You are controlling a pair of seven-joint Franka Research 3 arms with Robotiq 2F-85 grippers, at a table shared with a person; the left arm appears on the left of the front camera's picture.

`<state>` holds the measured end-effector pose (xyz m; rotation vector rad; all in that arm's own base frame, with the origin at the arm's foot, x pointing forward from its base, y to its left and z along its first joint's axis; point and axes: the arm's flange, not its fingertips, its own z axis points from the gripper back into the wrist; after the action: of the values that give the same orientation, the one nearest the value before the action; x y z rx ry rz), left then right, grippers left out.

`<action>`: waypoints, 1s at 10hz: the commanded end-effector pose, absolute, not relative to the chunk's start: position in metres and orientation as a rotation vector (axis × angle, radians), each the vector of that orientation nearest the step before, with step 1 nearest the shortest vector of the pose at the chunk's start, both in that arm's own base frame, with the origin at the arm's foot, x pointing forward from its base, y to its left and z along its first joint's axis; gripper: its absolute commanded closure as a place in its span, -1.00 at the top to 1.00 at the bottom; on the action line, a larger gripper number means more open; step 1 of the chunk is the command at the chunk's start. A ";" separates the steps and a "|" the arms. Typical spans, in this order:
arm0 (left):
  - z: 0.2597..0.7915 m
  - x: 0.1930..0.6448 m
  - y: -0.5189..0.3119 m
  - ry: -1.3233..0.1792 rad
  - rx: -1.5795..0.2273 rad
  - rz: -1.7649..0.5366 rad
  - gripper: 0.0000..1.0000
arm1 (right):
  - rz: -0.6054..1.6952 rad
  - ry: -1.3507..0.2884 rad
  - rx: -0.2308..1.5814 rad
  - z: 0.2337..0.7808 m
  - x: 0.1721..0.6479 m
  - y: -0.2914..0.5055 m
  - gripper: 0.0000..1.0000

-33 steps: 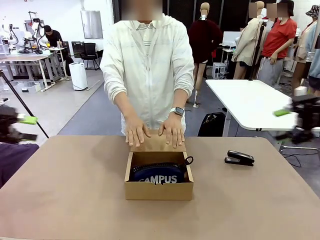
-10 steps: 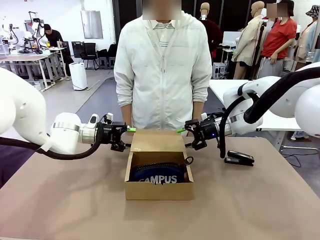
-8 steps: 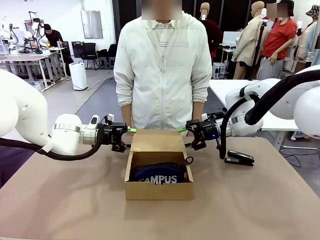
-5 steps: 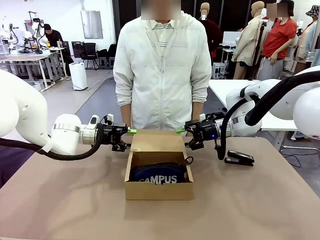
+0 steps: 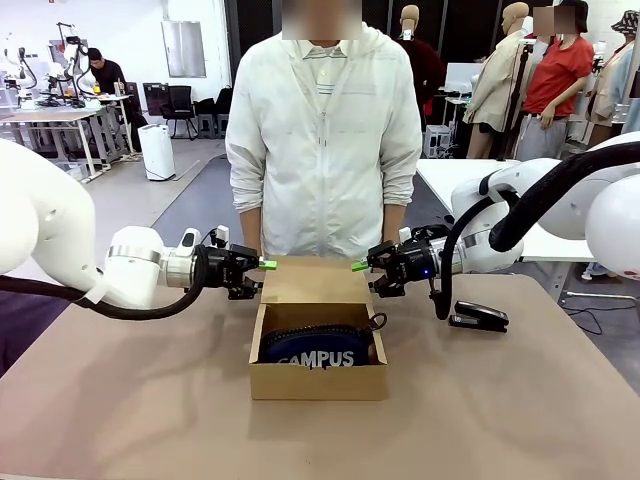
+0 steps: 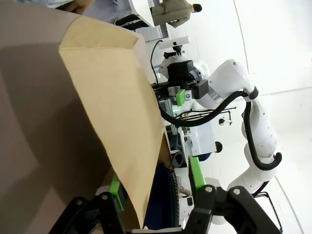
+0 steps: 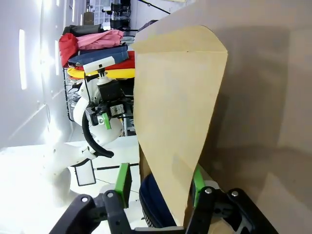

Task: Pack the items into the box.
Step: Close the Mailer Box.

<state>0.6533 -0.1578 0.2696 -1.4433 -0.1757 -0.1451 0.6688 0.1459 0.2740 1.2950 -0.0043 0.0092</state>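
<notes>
Tan box sits mid tabletop, open, its flap lid tilted up at the box's far side. Navy CAMPUS pouch lies inside the box, lettering toward the box's front wall, zip on top.

Left end effector is at the box's far-left corner, level with the flap lid's left edge. In the left wrist view its jaws are spread with that edge between them; one green pad is just beside the cardboard, not clamped.

Right end effector is at the box's far-right corner, jaws also apart and straddling the flap lid's right edge.

Person stands behind the box. Black stapler lies right of the box, well apart.
</notes>
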 end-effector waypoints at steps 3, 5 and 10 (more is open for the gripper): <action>0.293 0.652 -0.149 -0.253 -1.460 -0.221 0.29 | 0.094 -0.050 1.307 0.294 0.671 0.146 0.24; 0.316 0.642 -0.144 -0.333 -1.480 -0.278 0.29 | 0.156 -0.089 1.266 0.314 0.664 0.153 0.24; 0.349 0.619 -0.142 -0.461 -1.432 -0.358 0.29 | 0.237 -0.214 1.190 0.341 0.641 0.157 0.24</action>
<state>0.6284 -0.1404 0.3524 -1.4328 -0.4180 -0.3718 0.6530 0.1602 0.3477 1.2003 -0.1606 0.2340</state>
